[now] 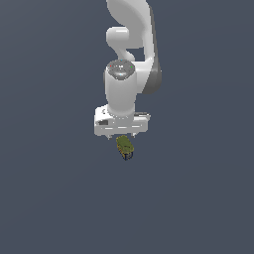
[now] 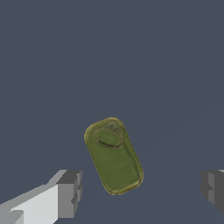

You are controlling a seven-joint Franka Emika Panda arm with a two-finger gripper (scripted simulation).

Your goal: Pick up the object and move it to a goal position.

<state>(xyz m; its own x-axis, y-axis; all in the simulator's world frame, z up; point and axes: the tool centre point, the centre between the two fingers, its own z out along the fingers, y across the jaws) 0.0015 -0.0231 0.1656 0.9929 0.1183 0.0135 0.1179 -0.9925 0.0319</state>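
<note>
The object point(image 1: 124, 147) is a tiny olive-green and yellow mottled block with a dark end, lying on the flat grey floor. From the wrist camera the object point(image 2: 113, 155) shows as a rounded green slab, set at a slant between the fingers. My white gripper point(image 1: 121, 136) hangs directly above it, jaws spread wide apart. In the wrist view the gripper point(image 2: 142, 192) has one finger point(image 2: 69, 194) on one side of the object and the other finger point(image 2: 214, 189) far off on the opposite side; neither touches it.
A plain dark grey floor point(image 1: 49, 198) fills the scene. The white arm point(image 1: 126, 59) rises behind the gripper toward the top of the exterior view.
</note>
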